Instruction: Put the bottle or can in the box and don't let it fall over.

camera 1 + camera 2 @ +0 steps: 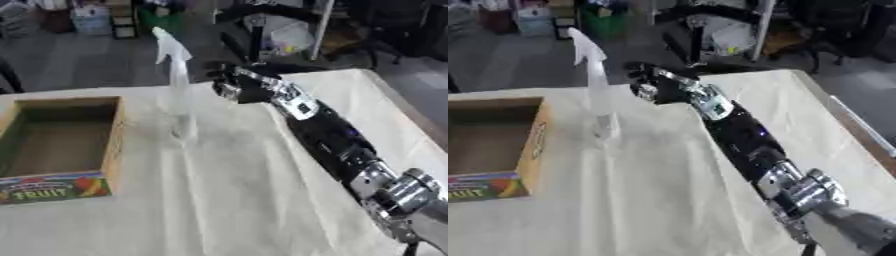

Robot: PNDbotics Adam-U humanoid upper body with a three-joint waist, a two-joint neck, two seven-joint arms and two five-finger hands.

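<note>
— Standing upright on the cream cloth-covered table (245, 200), toward its far edge, was a tall, slim, clear plastic spray bottle (179, 95) with a white trigger head (169, 46). It looked empty or nearly so.

— And the box?

— An open cardboard fruit box (112, 142) with a colourful printed front sat near the table's left edge, just beside the bottle but not touching it. Nothing showed inside it.

— Where was the robot's right hand?

— The right hand (234, 85) reached in from the lower right corner across the table and was close beside the bottle's upper body, on its right. I could not make out contact. The fingers looked curled toward the bottle, but they were apart, not closing on it. The left hand showed in neither view.

— How would that bottle handle?

— My judgement: light, top-heavy because of the trigger head, with a narrow base, so a sideways nudge could tip it. The clear plastic is probably smooth and may give a little under a squeeze.

— Best place to hold?

— Around the straight body below the trigger head, fingers and thumb on opposite sides, keeping it vertical until the base rests on the box floor.
</note>
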